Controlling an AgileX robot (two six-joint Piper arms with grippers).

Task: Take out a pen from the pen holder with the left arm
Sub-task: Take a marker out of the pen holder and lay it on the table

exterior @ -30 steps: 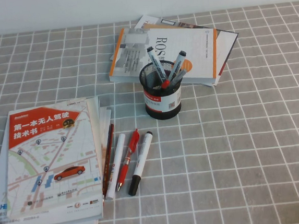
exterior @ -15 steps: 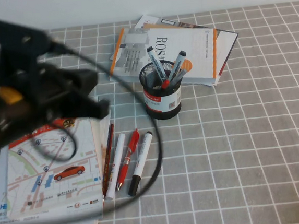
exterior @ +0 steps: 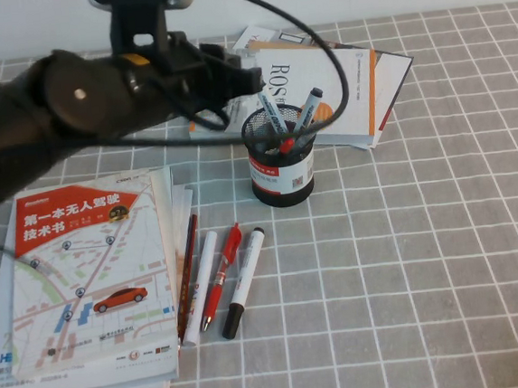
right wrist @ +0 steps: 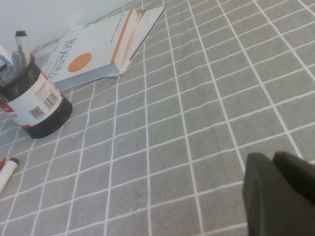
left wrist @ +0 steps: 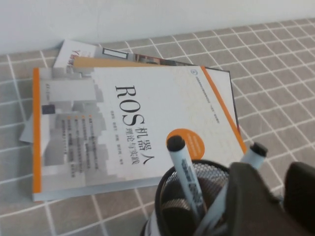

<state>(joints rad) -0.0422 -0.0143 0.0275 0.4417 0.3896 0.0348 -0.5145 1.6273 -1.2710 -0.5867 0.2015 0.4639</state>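
Note:
A black mesh pen holder (exterior: 280, 169) stands mid-table with two grey markers (exterior: 268, 111) and a red-tipped pen (exterior: 285, 143) upright in it. My left gripper (exterior: 247, 75) hovers at the holder's back-left rim, level with the marker caps. In the left wrist view its dark fingers (left wrist: 256, 196) stand slightly apart, open, just above the holder (left wrist: 170, 201). One marker (left wrist: 183, 172) rises beside them, and another marker (left wrist: 256, 150) runs down behind the nearer finger, not between the two. My right gripper (right wrist: 273, 157) is shut and empty, low over the cloth to the right.
A ROS book (exterior: 322, 79) lies on other papers behind the holder. A map-covered book stack (exterior: 84, 273) sits at the front left. Several loose pens (exterior: 219, 275) lie beside it. The left arm's cable (exterior: 339, 69) loops over the holder.
The left arm swung in from the left edge and now reaches over to the holder's top. Its fingers have parted slightly. Pens and books have not moved.

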